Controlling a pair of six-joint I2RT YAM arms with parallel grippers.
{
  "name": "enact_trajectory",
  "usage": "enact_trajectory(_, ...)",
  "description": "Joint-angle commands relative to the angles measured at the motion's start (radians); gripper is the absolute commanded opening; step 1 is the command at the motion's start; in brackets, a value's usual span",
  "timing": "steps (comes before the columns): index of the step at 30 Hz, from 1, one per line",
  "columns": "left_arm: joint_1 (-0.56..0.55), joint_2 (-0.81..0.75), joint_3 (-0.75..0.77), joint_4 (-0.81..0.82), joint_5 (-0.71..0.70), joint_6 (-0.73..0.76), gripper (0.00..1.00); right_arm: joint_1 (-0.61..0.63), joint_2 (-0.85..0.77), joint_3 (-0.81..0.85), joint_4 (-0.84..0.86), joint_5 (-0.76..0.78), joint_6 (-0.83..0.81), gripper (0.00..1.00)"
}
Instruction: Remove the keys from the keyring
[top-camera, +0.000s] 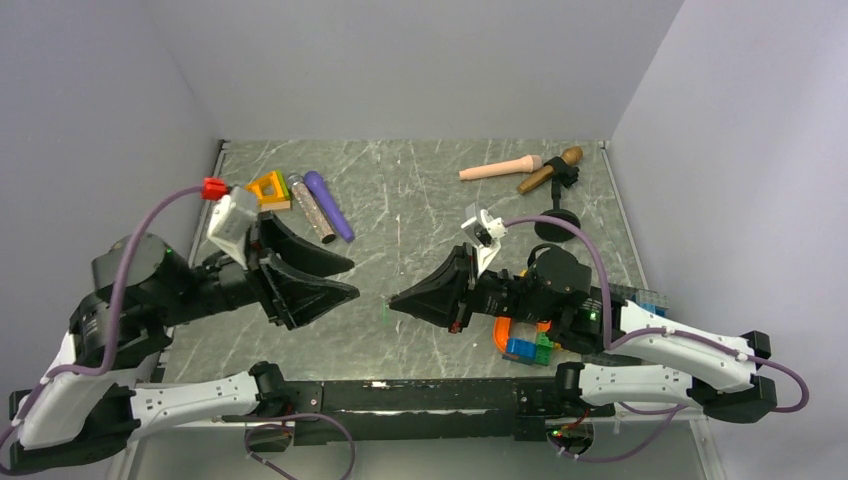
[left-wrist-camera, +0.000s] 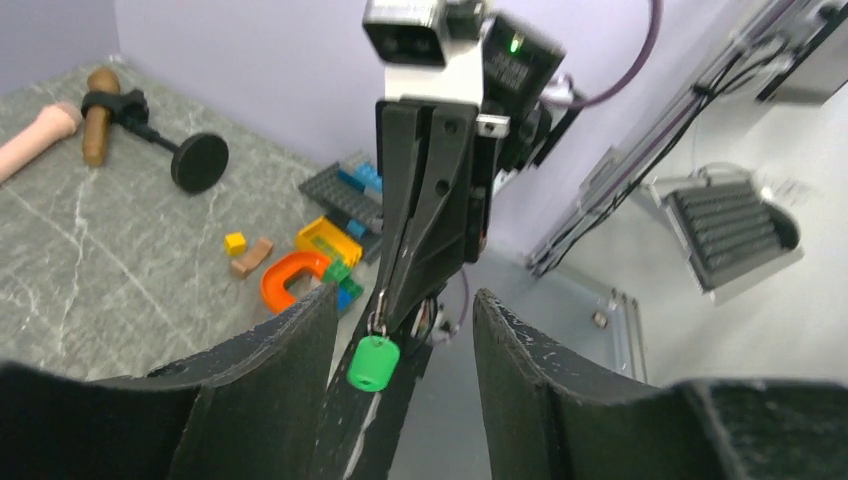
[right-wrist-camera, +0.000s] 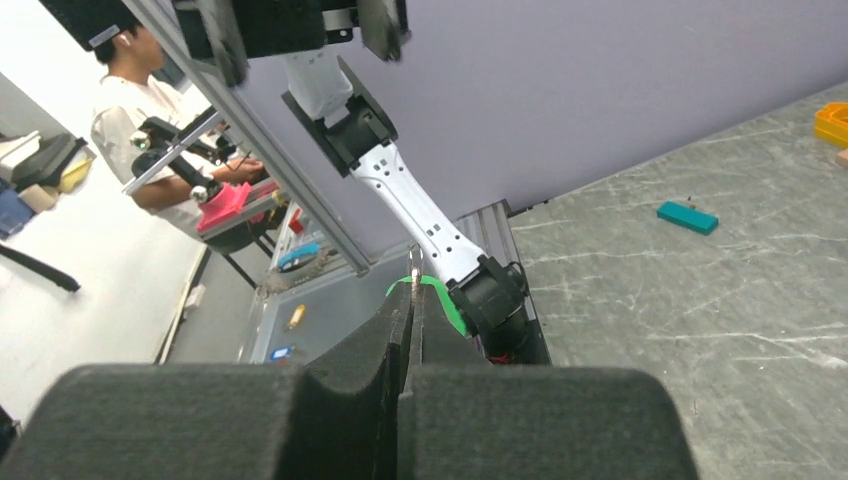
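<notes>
Roughly halfway, I judge: the small flat teal key (right-wrist-camera: 687, 217) lies loose on the grey marbled table (right-wrist-camera: 750, 300), well apart from the thin metal keyring (left-wrist-camera: 378, 322). The bright green oblong key (left-wrist-camera: 373, 362) hangs just below that keyring, which the right gripper (top-camera: 394, 298) pinches tight. The left gripper (top-camera: 352, 278) stands spread just short of it.

The left gripper (top-camera: 352, 278) and the right gripper (top-camera: 395, 299) face each other tip to tip, just apart, over the middle of the table (top-camera: 420, 200) toward its near edge. A keyring (left-wrist-camera: 379, 318) hangs at the right gripper's tip, with one key (left-wrist-camera: 373, 362) below it. The other key (right-wrist-camera: 687, 217) lies flat on the table. Two microphones (top-camera: 331, 205) lie near the far left corner, a stand (top-camera: 556, 224) near the far right corner, and building blocks (top-camera: 520, 347) by the near edge under the right arm.
</notes>
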Motion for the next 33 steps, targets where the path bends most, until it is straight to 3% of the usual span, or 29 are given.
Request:
enact_trajectory(1, -0.001, 0.100, 0.067, -0.198, 0.094, 0.097, 0.56, 0.004, 0.005, 0.087, -0.070, -0.053, -0.036, 0.00)
enact_trajectory(19, 0.000, 0.139, 0.050, -0.195, 0.146, 0.107, 0.35, 0.005, 0.023, 0.108, -0.103, -0.079, -0.043, 0.00)
enact_trajectory(28, -0.001, 0.157, 0.044, -0.192, 0.160, 0.105, 0.36, 0.004, 0.020, 0.104, -0.097, -0.080, -0.042, 0.00)
enact_trajectory(33, -0.001, 0.162, 0.037, -0.182, 0.177, 0.102, 0.25, 0.004, 0.015, 0.101, -0.094, -0.077, -0.042, 0.00)
